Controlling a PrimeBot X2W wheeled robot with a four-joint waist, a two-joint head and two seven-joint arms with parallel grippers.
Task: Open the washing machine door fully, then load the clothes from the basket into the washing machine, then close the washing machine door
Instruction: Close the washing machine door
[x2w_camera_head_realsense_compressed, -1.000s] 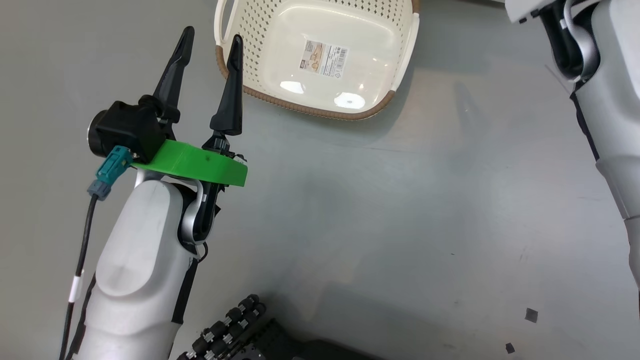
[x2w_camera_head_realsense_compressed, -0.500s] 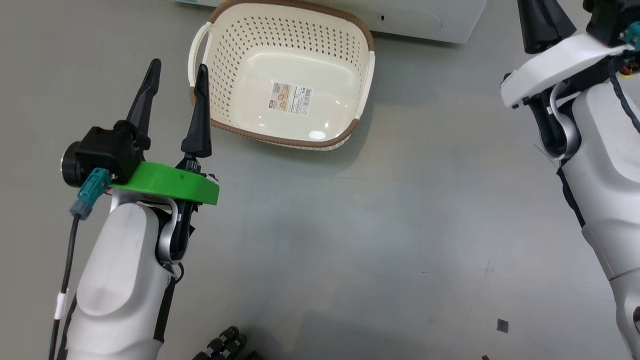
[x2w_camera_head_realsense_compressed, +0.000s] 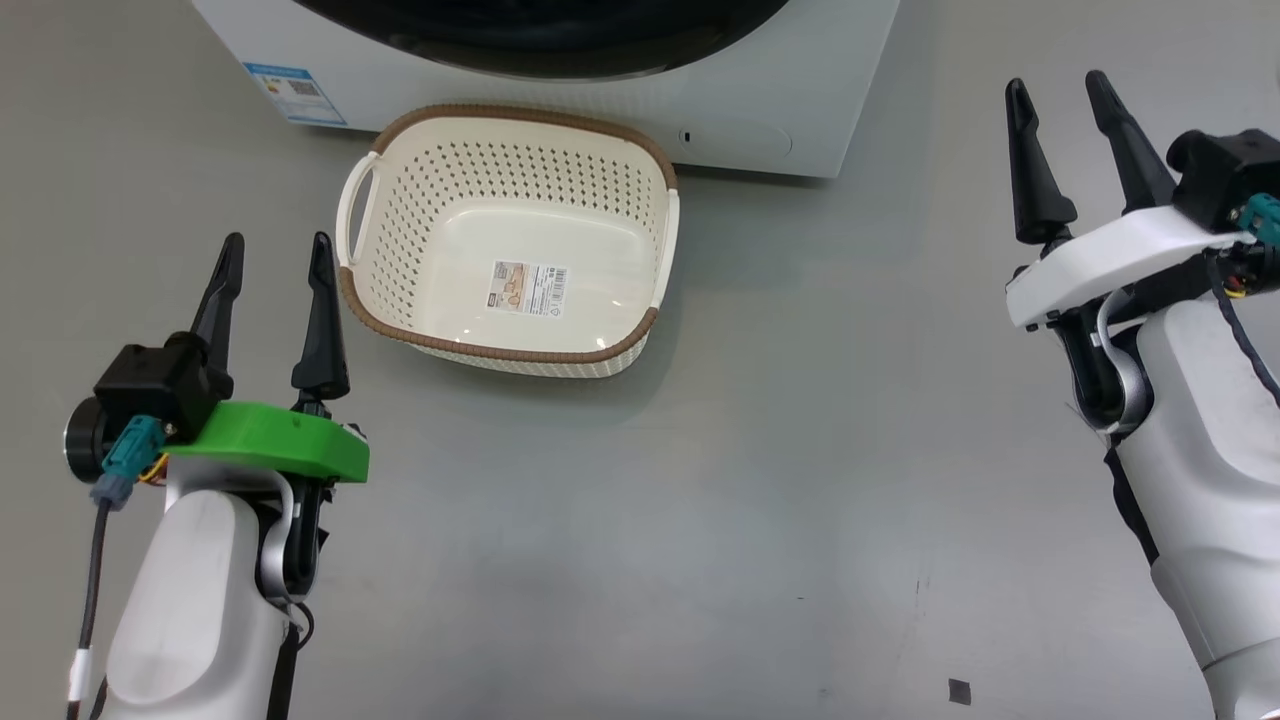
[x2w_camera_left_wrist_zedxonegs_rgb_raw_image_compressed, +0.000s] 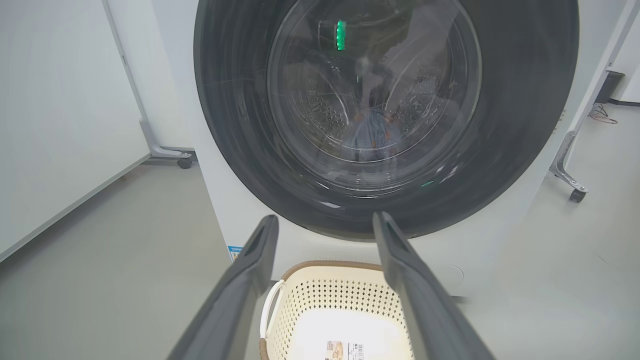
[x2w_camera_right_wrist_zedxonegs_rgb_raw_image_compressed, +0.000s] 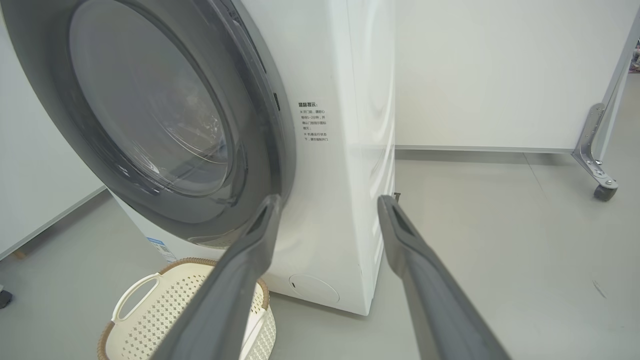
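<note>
I see my left gripper (x2w_camera_head_realsense_compressed: 277, 240) and right gripper (x2w_camera_head_realsense_compressed: 1054, 82) with fingers spread, gripping nothing, and the cream perforated plastic basket (x2w_camera_head_realsense_compressed: 520, 113) on the floor (x2w_camera_head_realsense_compressed: 700, 500) just near of the white boxy washing machine (x2w_camera_head_realsense_compressed: 800, 100), its black-rimmed round door (x2w_camera_left_wrist_zedxonegs_rgb_raw_image_compressed: 225, 100) shut.

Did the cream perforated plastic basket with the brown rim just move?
No. The basket keeps its spot before the round flap on the white washing machine; the camera tilted.

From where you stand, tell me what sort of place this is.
Probably a test room staged for laundry, not a home: a washing machine on bare grey floor, a basket before it, wheeled white partition panels nearby.
</note>
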